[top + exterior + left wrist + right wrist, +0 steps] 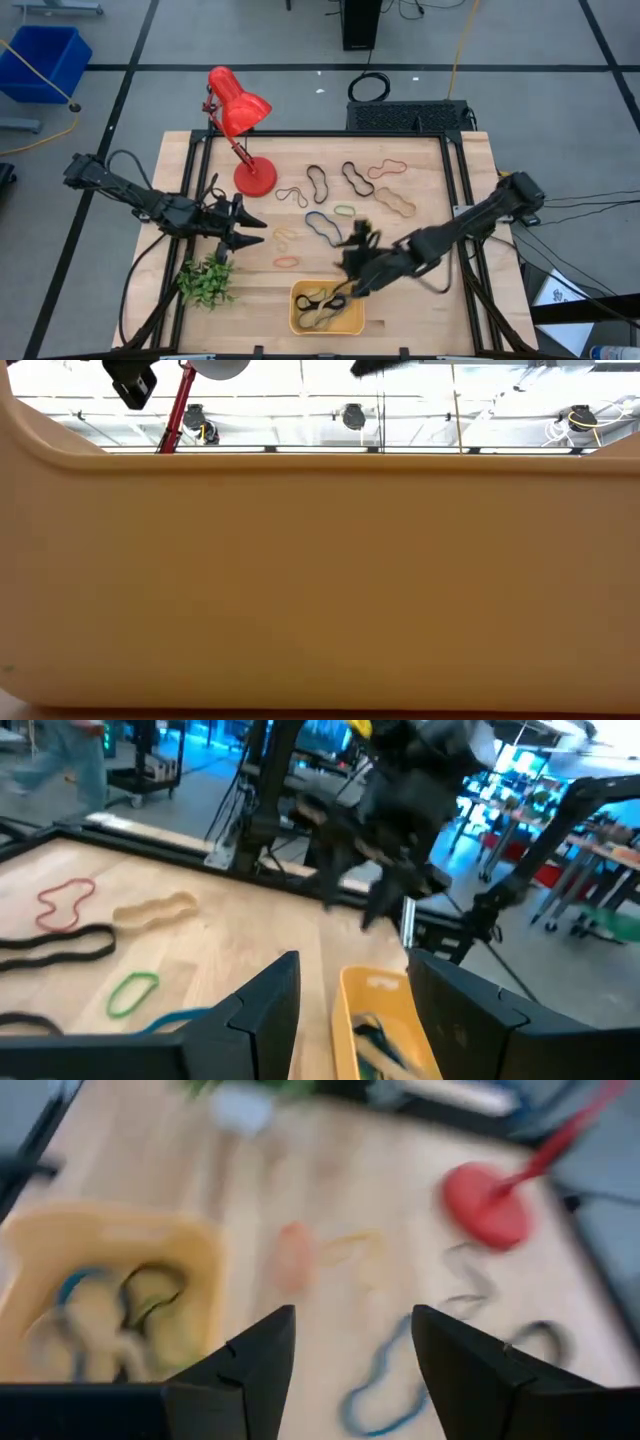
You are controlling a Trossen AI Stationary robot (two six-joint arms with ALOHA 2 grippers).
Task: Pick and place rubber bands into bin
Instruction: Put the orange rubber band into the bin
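My right gripper (345,1370) hangs with its two dark fingers spread apart and nothing between them, well above the small shallow orange-yellow plastic bin (298,296), which sits at the near edge of the wooden table (430,310). The bin already holds several floppy rubber bands (318,310), dark, blue and tan loops lying tangled on its floor. I judge that a drop has been made and the step in hand is the reach for another band. Beyond the fingers the wrist view shows a blue elastic loop (385,1390) on the bare wood, with an orange loop (294,1255) and a pale yellow loop (350,1245) farther on, near the round base of the red desk lamp (487,1205). The next move calls for me to draw the right gripper back to the right and carry the left gripper's spread fingers to the orange and pale yellow loops, lower them astride one thin strand, and close low enough to nip it off the flat surface. My left gripper (248,228) waits over the left half of the table, its fingers likewise apart and empty, beside the small green artificial plant (206,283). More loops in black, red, tan and green lie scattered across the far half of the table, well apart from the bin.
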